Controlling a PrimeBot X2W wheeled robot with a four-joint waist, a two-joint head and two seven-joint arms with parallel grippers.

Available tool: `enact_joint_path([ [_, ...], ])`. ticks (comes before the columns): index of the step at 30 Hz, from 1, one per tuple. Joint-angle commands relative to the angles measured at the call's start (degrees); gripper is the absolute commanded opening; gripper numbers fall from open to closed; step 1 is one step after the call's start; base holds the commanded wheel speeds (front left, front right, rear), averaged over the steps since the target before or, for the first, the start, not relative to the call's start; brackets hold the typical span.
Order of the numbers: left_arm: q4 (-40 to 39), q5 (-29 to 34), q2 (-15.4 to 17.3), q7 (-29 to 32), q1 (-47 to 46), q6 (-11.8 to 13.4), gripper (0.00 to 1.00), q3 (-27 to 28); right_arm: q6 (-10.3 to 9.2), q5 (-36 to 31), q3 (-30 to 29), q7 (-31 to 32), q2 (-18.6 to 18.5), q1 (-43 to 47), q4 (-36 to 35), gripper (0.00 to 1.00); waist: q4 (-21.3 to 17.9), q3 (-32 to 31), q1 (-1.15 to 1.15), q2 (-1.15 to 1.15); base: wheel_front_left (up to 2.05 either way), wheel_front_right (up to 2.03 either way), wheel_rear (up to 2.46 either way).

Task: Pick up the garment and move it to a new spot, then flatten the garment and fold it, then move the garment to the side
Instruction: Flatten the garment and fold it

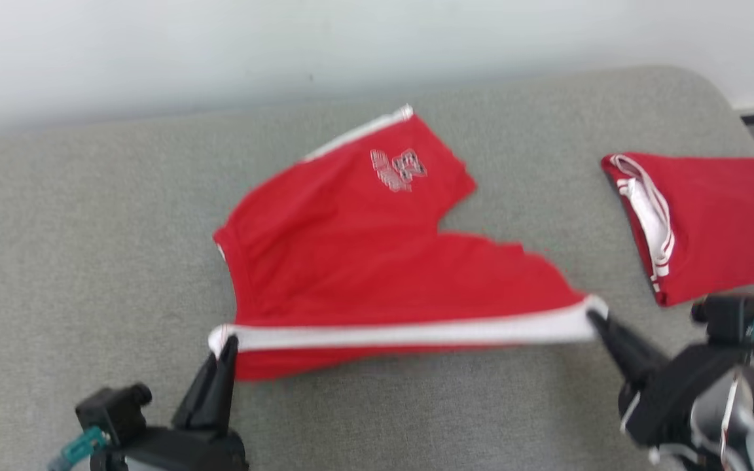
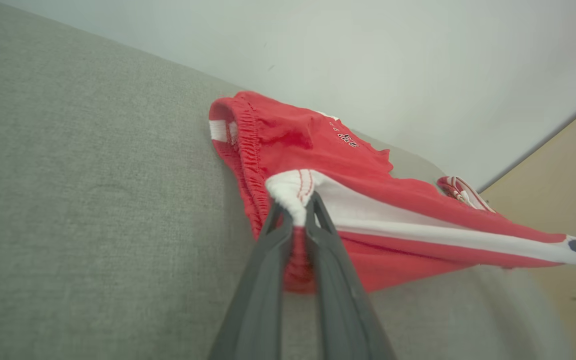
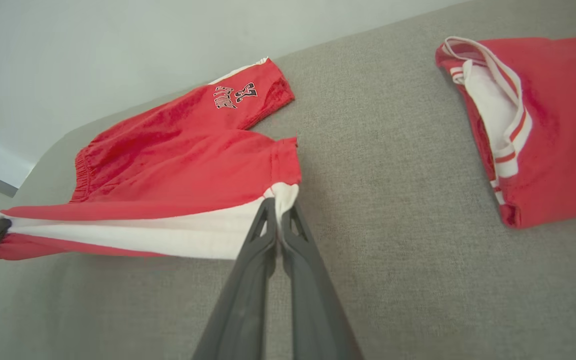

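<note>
red shorts (image 1: 377, 261), white side stripe, spread out

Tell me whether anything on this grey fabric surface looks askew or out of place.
Only the red shorts with white side stripes: they lie skewed, striped edge stretched between the left gripper and right gripper, jaws shut on it. The folded red garment looks neat.

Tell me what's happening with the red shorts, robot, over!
Left pincer and right pincer both shut on red shorts, one at each stripe end. Shorts stretched between them over grey cushion. Folded red garment apart at right, not in the way.
</note>
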Motion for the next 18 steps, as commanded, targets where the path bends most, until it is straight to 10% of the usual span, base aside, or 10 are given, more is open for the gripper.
enact_joint_path([
  [1, -0.2, 0.5, 1.2, 0.3, 1.7, 0.5, 0.00, 0.1, -0.20, -1.4, -1.3, 2.4, 0.8, 3.0, -1.6, 0.00, 0.6, -2.9, 0.02, 0.01, 0.00, 0.00, 0.00],
  [18, -10.4, -1.9, 3.2, 7.2, 14.0, 2.6, 0.00, -2.8, -0.18, -7.8, -7.8, 24.6, 6.5, 15.6, -18.2, 0.00, 2.0, -4.9, 0.02, 0.01, 0.00, 0.00, 0.00],
])
